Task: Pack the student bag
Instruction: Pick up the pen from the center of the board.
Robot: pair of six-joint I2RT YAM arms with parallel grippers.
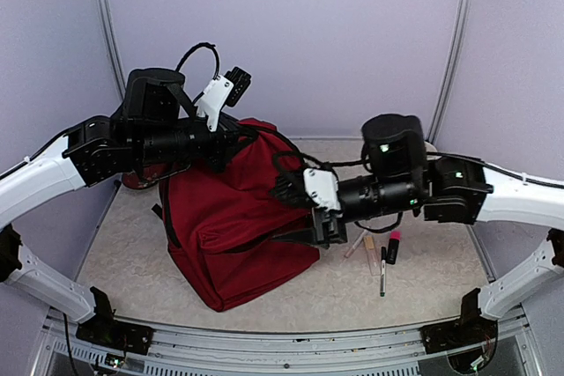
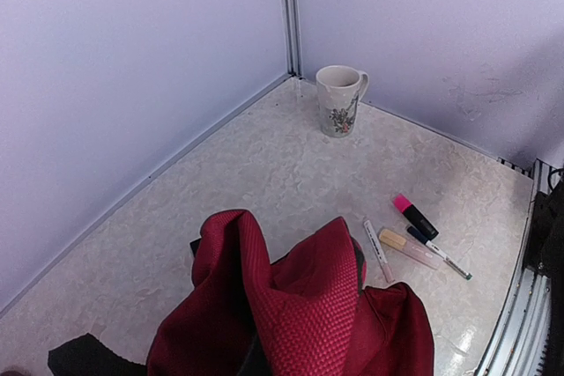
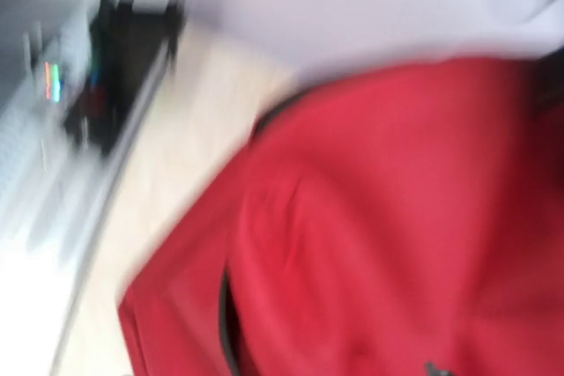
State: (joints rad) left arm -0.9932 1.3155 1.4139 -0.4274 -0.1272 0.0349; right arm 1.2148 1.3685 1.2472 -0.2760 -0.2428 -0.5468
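Note:
The student bag (image 1: pixel 238 217), a large dark-red backpack, lies in the middle of the table. My left gripper (image 1: pixel 231 143) is at the bag's top edge. In the left wrist view a fold of the bag's red fabric (image 2: pixel 308 305) rises bunched up right in front of the camera and hides my fingers; the gripper looks shut on it. My right gripper (image 1: pixel 304 235) is against the bag's right side. The right wrist view is motion-blurred and shows the bag's red cloth (image 3: pixel 370 217) with a dark seam, no fingers.
Right of the bag lie a pink highlighter (image 1: pixel 394 246), a black pen (image 1: pixel 382 272), a beige marker (image 1: pixel 368 242) and a clear pen (image 1: pixel 354 246). A white mug (image 2: pixel 339 100) stands in the far corner. Walls close in on three sides.

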